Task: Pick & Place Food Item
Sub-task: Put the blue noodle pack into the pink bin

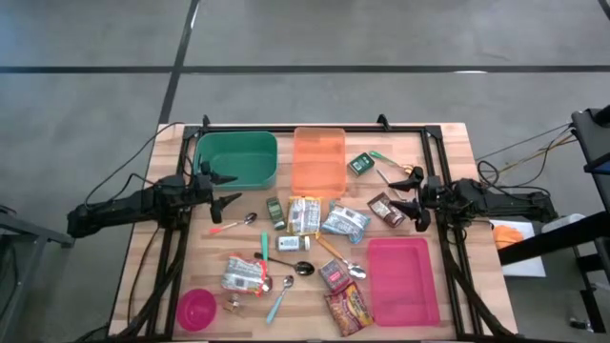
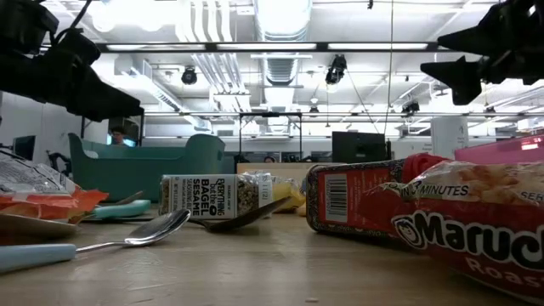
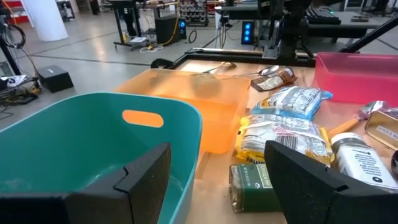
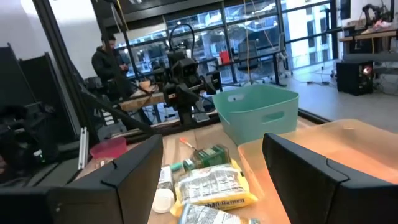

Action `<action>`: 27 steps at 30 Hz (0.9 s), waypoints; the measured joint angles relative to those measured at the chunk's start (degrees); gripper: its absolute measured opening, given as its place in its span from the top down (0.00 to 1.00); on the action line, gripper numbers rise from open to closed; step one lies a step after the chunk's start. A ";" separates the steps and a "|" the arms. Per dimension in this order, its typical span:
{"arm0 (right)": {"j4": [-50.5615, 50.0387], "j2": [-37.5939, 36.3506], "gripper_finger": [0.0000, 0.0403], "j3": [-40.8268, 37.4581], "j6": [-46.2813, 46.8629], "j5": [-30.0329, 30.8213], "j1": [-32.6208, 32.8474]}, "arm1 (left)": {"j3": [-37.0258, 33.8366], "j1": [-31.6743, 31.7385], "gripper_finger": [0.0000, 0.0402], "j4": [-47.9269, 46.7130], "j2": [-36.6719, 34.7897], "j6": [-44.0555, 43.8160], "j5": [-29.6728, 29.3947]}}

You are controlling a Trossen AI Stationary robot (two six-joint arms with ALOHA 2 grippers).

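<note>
- Food packets, e.g. crinkly ramen noodle pack (image 1: 303, 215), lie scattered mid-table, nearer than orange translucent bin (image 1: 319, 160).
- Left gripper (image 1: 227, 187) spread, empty, beside teal plastic tub (image 1: 237, 158).
- Right gripper (image 1: 404, 193) spread, empty, at right.

Two bins (image 1: 238, 158) stand side by side behind the scattered packets (image 1: 303, 215) (a tray (image 1: 402, 278) lies front right).

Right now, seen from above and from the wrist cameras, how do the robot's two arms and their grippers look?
Both arms are dark, nearly black, built of slim jointed segments. The left gripper and the right gripper each end in two flat, angular black fingers with a matte surface. Thin dark cables trail from the arm bases across the wooden table. No markings are readable on them.
</note>
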 joint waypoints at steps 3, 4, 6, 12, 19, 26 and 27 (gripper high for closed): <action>-0.04 0.00 0.32 -0.01 1.89 0.00 0.00 | 0.00 0.00 0.35 0.00 0.00 -0.97 -0.02; -0.04 0.00 0.32 0.00 2.90 -0.01 0.00 | 0.00 0.00 0.35 0.00 0.00 -0.99 -0.01; 0.04 0.00 0.32 0.00 4.55 0.00 -0.02 | 0.00 0.00 0.35 0.00 -0.02 -0.97 -0.02; 0.07 0.45 0.32 0.00 11.23 -1.37 -0.02 | 0.00 0.00 0.35 0.00 -0.02 -0.10 -0.02; 0.94 6.38 0.33 0.64 10.66 -3.02 0.00 | 0.00 0.00 0.35 0.02 -0.01 -0.34 0.00; -2.51 21.63 0.33 8.71 4.85 -3.02 0.00 | 0.00 0.00 0.35 0.03 -0.02 -0.58 -0.02; -4.82 24.22 0.33 10.60 4.38 -3.02 0.00 | 0.00 0.00 0.35 0.03 0.00 -0.59 -0.02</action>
